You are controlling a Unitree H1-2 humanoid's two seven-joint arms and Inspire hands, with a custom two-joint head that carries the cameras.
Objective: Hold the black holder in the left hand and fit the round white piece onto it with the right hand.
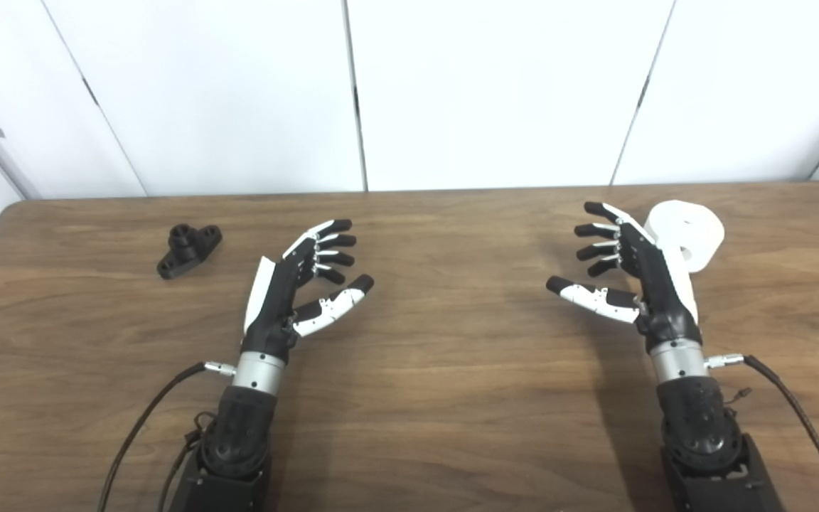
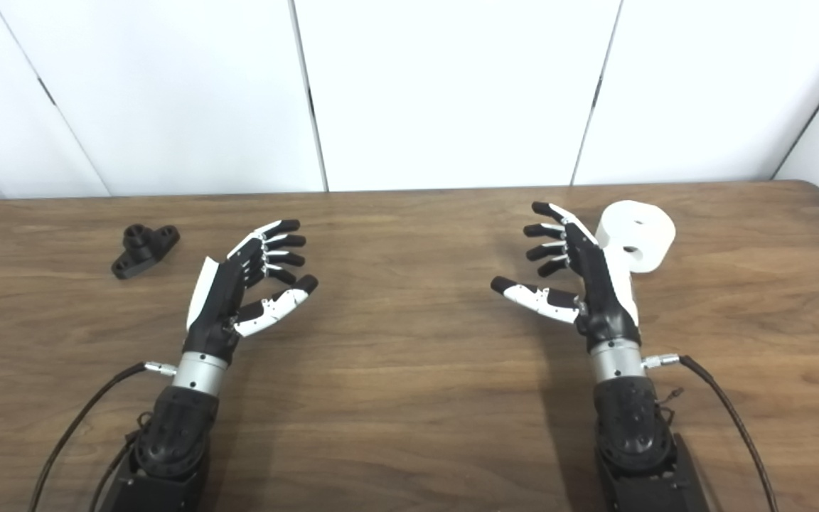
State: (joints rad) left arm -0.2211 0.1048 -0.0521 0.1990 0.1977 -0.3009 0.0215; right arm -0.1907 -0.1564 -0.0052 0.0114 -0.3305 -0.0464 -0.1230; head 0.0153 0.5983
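The left hand (image 1: 294,288) hovers over the wooden table (image 1: 438,398) with its fingers spread and nothing in its grasp, palm turned inward, and the black holder (image 1: 188,249) lies on the tabletop well apart from it, off to its outer side and a little farther from the robot. The right hand (image 1: 630,274) is likewise open and empty, palm facing inward toward the left one, while the round white piece (image 1: 690,231) sits on the table just behind it on its outer side, partly hidden by the hand's back
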